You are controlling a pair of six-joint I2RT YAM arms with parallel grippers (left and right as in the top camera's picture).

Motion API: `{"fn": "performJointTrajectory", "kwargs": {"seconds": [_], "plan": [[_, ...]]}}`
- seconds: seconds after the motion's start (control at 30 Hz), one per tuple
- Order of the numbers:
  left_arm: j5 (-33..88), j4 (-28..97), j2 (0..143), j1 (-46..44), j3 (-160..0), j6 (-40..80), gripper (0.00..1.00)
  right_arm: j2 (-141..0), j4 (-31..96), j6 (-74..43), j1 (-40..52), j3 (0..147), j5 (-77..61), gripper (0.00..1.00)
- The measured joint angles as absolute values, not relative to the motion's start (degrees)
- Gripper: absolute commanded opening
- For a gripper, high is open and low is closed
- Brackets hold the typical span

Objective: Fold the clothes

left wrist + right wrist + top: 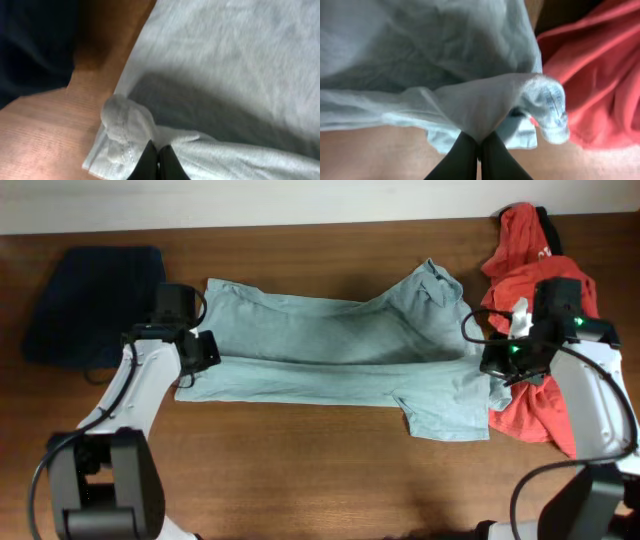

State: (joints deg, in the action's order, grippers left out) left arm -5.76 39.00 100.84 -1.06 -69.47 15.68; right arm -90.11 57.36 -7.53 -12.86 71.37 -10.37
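Overhead: even, soft light, sharp focus. Table point(300, 470) has mild sheen, no hard glare. Faint shadow along shirt point(330, 340) fold. Navy cloth point(95, 305) near black, detail lost.
Left wrist: dim, blurred throughout; deep shadow under lifted shirt edge; top-left corner murky.
Right wrist: brighter, smeared; fingers point(462, 160) black silhouettes; red cloth point(600, 90) saturated, out of focus.
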Motion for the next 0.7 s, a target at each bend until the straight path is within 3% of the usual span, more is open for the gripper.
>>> {"fn": "performJointTrajectory", "kwargs": {"seconds": [0.7], "plan": [[-5.78,27.64,106.61,-2.55,-69.47,15.68,0.01,-99.02,44.49,-7.53,-11.70,71.37,-11.05,0.04]]}}
